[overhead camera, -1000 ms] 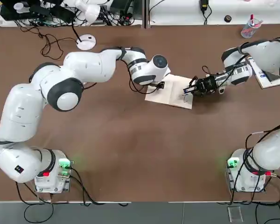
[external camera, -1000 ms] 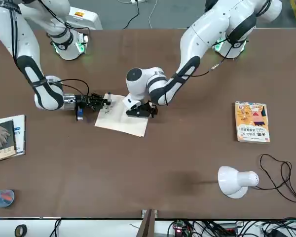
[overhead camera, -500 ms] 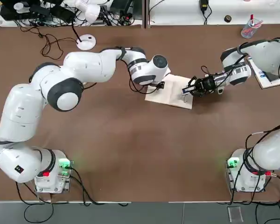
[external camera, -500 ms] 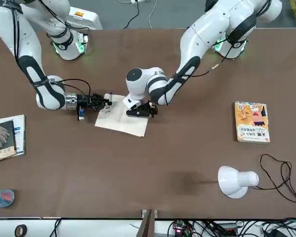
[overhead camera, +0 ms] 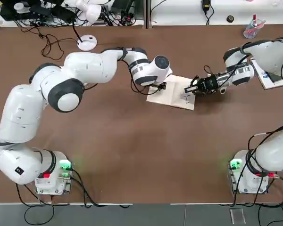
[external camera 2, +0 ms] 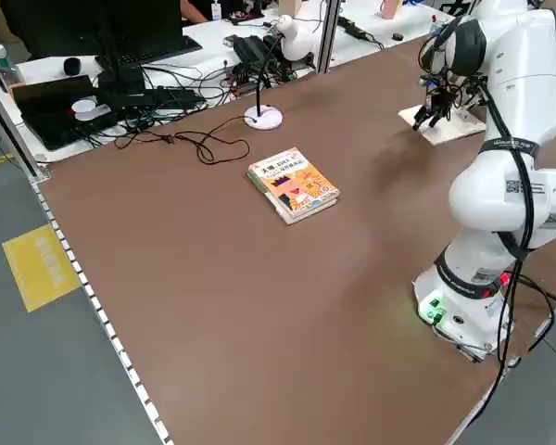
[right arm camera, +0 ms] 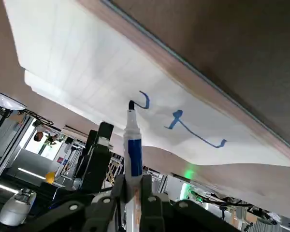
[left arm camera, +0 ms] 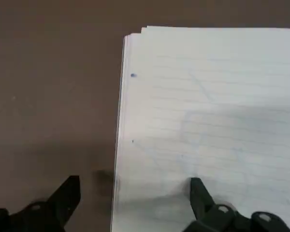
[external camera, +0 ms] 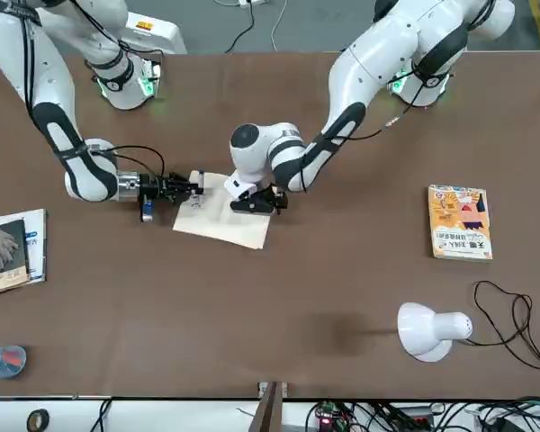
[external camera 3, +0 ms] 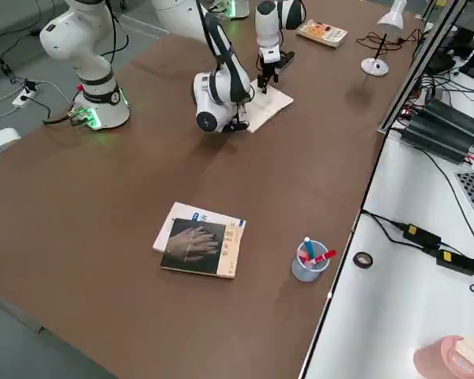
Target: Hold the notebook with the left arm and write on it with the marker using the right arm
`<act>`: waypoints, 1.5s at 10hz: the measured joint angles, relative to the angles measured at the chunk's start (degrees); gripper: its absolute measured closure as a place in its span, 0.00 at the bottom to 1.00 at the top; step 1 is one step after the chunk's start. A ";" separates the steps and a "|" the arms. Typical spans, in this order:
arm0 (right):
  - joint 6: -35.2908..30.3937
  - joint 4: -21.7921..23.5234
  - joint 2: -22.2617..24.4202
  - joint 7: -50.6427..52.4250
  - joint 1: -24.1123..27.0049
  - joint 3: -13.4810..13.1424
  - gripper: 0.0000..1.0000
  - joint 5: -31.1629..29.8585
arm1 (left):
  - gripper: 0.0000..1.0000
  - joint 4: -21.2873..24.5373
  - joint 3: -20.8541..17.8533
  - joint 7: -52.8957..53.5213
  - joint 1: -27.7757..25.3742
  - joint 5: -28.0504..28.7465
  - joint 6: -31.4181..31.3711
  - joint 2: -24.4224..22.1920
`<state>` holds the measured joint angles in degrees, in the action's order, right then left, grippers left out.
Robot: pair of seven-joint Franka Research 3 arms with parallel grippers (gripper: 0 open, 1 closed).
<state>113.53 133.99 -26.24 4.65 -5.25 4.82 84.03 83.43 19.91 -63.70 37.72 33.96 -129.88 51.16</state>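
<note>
Right gripper [right arm camera: 133,193] clamped the blue-and-white marker [right arm camera: 134,154], tip at the notebook's [right arm camera: 106,77] page. Left gripper [left arm camera: 135,186]: jaws wide, one finger above the notebook, the other beyond its edge.

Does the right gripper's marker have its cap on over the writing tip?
No, the marker shows its bare dark tip, at the end of a blue stroke on the notebook.
</note>
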 joint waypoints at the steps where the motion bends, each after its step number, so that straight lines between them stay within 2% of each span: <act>1: 0.02 -0.09 -0.04 0.32 0.00 -0.09 0.84 0.02 | 0.00 0.00 0.00 0.00 0.00 0.00 0.00 0.00; 9: 0.11 -1.38 -0.96 2.09 0.84 -0.60 0.84 -0.22 | 0.00 0.00 0.00 0.00 0.00 0.00 -0.02 0.00; 15: 0.12 -1.95 -1.02 2.63 2.65 -0.90 0.84 -2.63 | 0.00 0.00 0.00 0.00 0.00 0.00 -0.02 0.00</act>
<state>113.64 132.04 -27.25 7.28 -2.59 3.92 81.41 83.43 19.91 -63.70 37.72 33.96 -129.91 51.16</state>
